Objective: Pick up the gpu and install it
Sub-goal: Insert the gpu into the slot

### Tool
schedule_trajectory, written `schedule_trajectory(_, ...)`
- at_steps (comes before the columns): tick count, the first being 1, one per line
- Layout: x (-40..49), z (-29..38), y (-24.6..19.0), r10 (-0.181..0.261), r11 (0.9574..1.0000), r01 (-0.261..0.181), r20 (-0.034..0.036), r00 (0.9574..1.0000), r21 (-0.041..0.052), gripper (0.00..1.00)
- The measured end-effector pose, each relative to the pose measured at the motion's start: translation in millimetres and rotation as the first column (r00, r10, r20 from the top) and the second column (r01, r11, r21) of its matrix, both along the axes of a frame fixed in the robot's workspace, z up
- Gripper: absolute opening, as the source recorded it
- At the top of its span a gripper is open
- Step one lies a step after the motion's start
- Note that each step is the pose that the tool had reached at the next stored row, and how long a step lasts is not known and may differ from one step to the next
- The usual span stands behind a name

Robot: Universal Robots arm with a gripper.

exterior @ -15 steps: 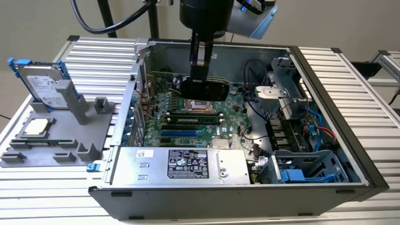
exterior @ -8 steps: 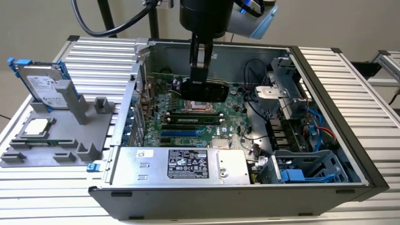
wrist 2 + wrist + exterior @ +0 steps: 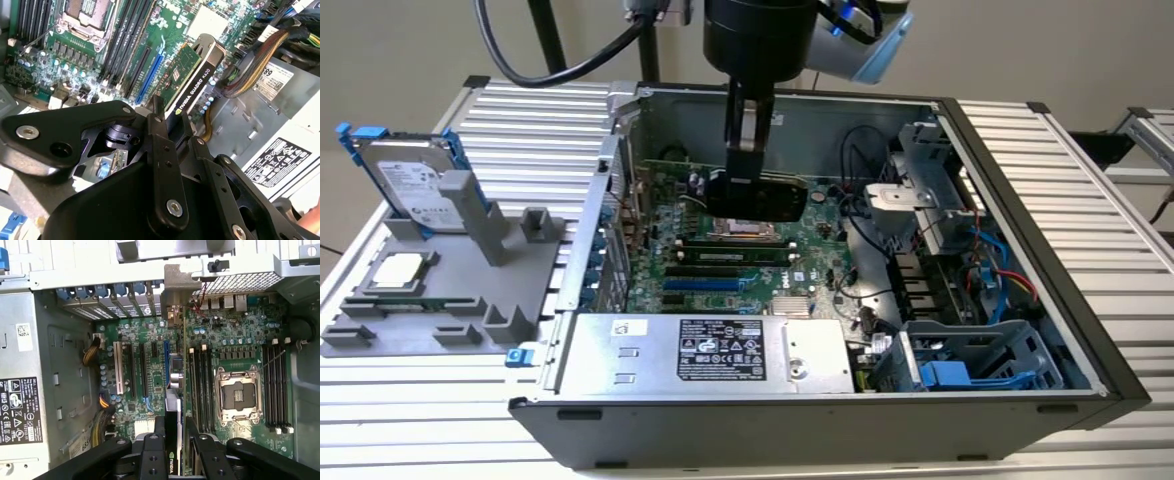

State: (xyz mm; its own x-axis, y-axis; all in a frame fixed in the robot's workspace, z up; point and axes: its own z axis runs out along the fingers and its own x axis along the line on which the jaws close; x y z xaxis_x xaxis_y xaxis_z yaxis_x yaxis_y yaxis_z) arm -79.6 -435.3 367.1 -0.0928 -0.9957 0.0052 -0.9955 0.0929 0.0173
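The gpu [image 3: 195, 70] is being pinched by the gripper [image 3: 172, 120] above the motherboard [image 3: 100, 60], near the blue slot [image 3: 150, 75]; if tilted, its connector edge is risking being jammed against the slot wall.

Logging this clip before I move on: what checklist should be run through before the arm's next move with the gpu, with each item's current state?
1. Grasp: ok. The gripper is shut on the gpu.
2. Blue slot free: ok, nothing sits in it.
3. Bracket heading: ok. The silver bracket points at the rear slot covers.
4. Card edge lined up over the blue slot: cannot tell; in the first wrist view it runs beside the slot.
5. Cable bundle clear of the gpu: cannot tell; it lies close to the card's far end.
6. Seated: not ok. The gpu hangs above the motherboard.
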Motion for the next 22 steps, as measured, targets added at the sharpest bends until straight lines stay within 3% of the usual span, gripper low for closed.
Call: schedule_trajectory(22,0.0,-11.8,0.0,0.0,1.0,0.0,0.0,1.0,-0.0016,0.0)
